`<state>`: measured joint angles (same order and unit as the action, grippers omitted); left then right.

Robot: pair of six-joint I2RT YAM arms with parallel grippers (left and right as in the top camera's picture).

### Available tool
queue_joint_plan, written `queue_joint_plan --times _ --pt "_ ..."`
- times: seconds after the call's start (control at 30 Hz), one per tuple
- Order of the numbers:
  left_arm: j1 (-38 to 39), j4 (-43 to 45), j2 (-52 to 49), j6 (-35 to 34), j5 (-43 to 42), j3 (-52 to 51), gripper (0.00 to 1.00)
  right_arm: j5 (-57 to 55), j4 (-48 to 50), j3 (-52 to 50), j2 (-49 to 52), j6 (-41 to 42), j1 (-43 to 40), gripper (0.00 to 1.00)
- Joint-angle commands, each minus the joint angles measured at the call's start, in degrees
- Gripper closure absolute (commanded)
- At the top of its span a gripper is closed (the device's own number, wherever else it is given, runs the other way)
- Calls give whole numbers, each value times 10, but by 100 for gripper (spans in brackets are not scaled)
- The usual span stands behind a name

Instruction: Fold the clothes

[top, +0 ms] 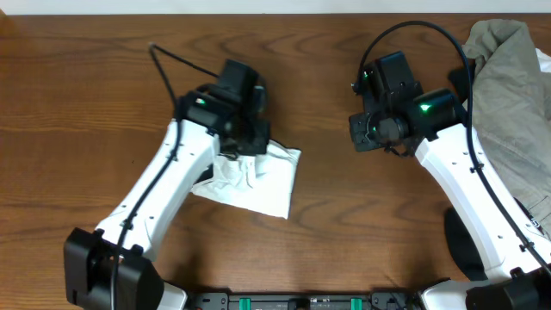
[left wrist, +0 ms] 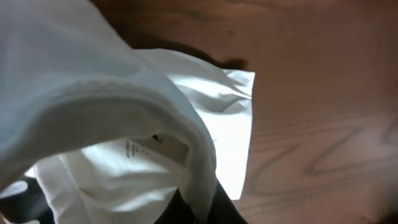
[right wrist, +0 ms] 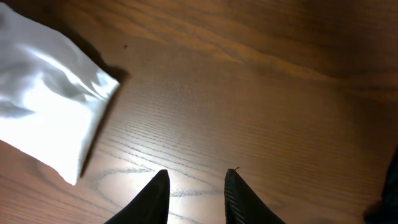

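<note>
The clothes, a white T-shirt, lie folded into a small bundle on the wooden table, left of centre. My left gripper sits over the bundle's upper edge, shut on a fold of the white fabric, which drapes between its black fingers. The same bundle shows as white T-shirt at the left of the right wrist view. My right gripper hovers open above bare wood, well to the right of the shirt, with nothing between its fingers.
A grey-olive garment lies heaped at the table's right edge, behind my right arm. A black cable trails from the left arm across the wood.
</note>
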<state>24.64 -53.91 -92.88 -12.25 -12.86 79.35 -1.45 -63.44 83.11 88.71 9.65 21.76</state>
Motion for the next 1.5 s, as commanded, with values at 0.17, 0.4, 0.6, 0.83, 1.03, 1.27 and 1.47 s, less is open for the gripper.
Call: queue_joint_plan --times 0.17,0.4,0.6,0.83,1.03,1.27,1.47 --pt "49 4 10 -14 19 11 93 0 -2 1 -10 6 -4 71" --pt "75 -28 4 -13 18 10 92 0 -2 1 -10 6 -4 71" --pt "128 -52 4 -14 2 10 83 0 7 1 -10 6 -4 71" --pt "151 -88 17 30 4 10 84 0 8 1 -10 6 -4 68" --pt "72 -98 66 6 82 10 88 22 8 1 -9 6 -4 59" --pt "-71 -24 83 6 108 10 73 148 42 -10 16 -33 12 48" --pt "-121 20 24 6 63 10 69 176 109 -30 89 -106 62 46"
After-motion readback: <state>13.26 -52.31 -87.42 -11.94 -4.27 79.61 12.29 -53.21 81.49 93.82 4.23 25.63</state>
